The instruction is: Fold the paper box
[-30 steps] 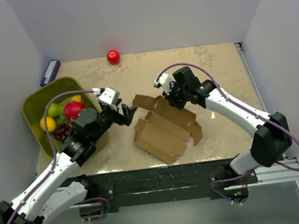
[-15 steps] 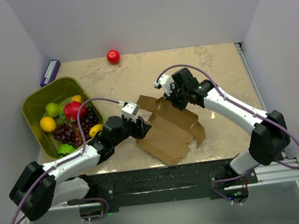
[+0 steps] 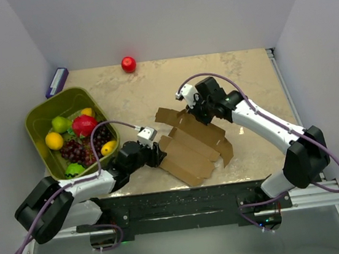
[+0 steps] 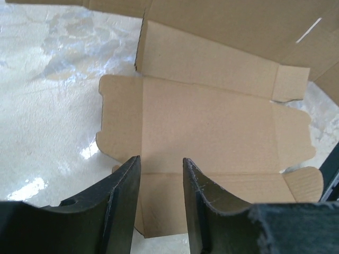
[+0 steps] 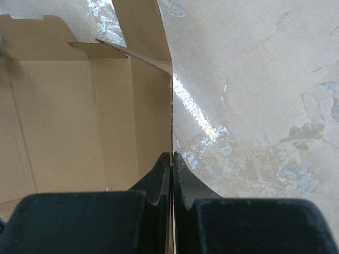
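Right jaws are pinching the paper box [image 3: 189,158] by its raised wall, apparently steadying it, as spread left jaws are hovering over a flap.

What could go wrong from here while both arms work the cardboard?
1. The right jaws pinch only the thin top edge of a raised wall of the paper box; it could slip free or tear.
2. The left jaws, part open, sit at the near flap; closing may crease it off its fold line.

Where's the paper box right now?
Top view: the paper box sits mid-table, right of the green bin, between the left gripper and the right gripper.
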Controlling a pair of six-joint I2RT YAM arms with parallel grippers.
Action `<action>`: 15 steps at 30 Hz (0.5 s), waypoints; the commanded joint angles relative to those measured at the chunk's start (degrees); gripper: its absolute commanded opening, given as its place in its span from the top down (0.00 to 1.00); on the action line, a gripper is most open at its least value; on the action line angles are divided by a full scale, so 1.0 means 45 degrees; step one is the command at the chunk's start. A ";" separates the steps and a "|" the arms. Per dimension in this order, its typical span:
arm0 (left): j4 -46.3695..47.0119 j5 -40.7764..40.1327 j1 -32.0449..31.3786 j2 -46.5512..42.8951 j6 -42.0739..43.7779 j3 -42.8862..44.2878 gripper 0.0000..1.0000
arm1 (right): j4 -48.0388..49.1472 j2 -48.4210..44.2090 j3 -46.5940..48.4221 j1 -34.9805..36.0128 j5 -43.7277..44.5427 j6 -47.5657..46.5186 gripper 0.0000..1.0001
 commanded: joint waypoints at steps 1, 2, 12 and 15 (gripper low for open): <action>0.1021 -0.0735 -0.0029 0.0383 0.0032 -0.0308 0.59 | 0.0146 -0.0596 -0.0056 -0.0023 0.0091 0.0029 1.00; 0.1021 -0.1161 -0.0010 0.0480 0.0032 -0.0385 0.59 | 0.0146 -0.0634 -0.0076 -0.0023 0.0091 0.0028 1.00; 0.2250 -0.1088 -0.0029 0.1750 -0.0045 -0.0894 0.61 | 0.0224 -0.0732 -0.0252 -0.0023 -0.0241 -0.0186 1.00; 0.2777 -0.0563 -0.0029 0.1849 -0.0105 -0.1225 0.62 | 0.0399 -0.0810 -0.0329 -0.0003 -0.0183 -0.0323 1.00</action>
